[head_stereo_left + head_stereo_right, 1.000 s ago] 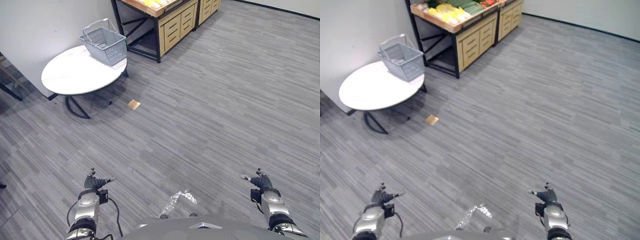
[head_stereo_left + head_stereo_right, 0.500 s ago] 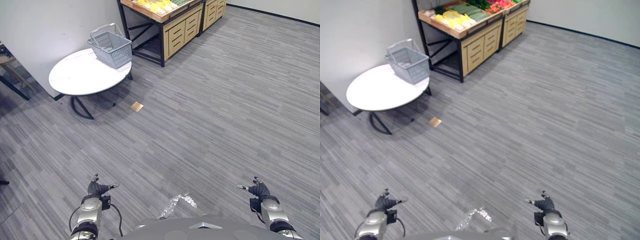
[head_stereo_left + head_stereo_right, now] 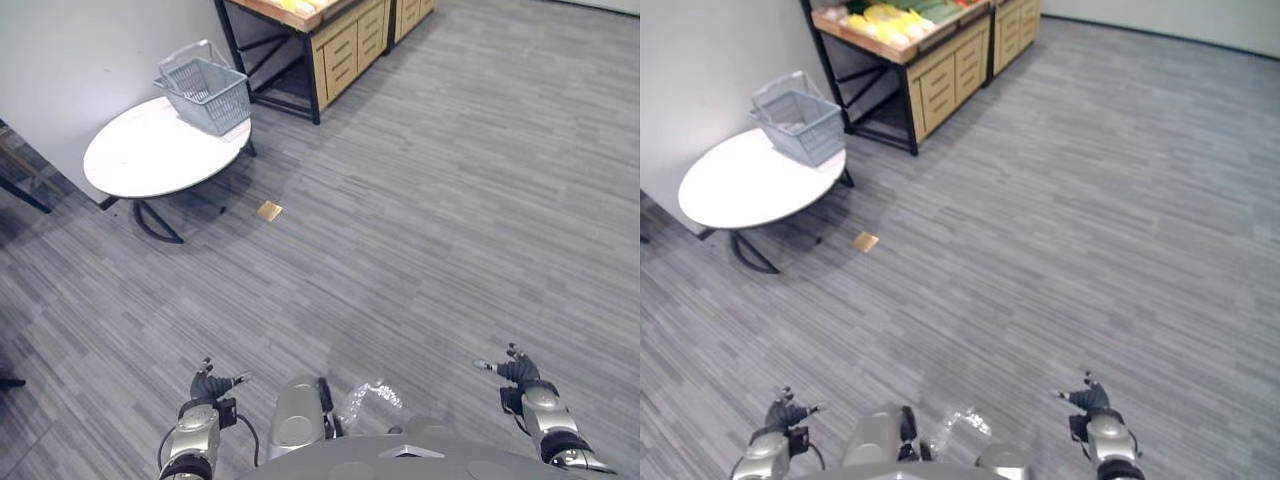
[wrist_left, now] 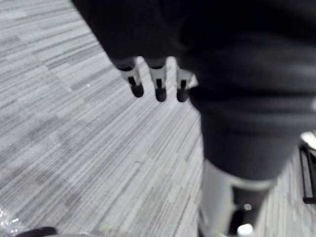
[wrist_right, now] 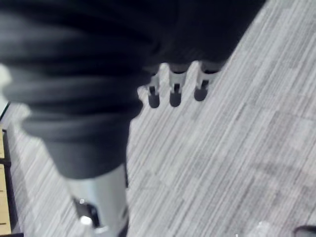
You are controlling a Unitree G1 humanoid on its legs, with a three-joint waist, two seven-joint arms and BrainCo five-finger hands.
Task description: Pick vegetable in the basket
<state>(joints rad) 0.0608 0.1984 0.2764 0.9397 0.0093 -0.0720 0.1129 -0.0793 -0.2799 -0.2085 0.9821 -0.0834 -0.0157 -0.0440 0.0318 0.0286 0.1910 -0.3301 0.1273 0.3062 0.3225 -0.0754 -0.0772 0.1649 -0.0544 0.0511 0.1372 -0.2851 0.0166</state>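
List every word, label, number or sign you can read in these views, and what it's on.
No readable text in any view.
Grey basket: no label or tag visible.
White round table: top is blank.
Wooden stand: drawer fronts are plain, with no sign to read.
Tan square on the floor: too small to tell if it is printed.

A shop-like room laid out for grocery picking is indicated by a wooden produce stand (image 3: 902, 50) set against the white wall (image 3: 710, 50), on which yellow and green vegetables (image 3: 880, 14) are displayed above rows of drawers (image 3: 940, 90). A grey wire shopping basket (image 3: 798, 120) is placed on a round white table (image 3: 735, 190) just beside the stand. A wide floor (image 3: 1070, 220) of grey striped planks is spread before them.
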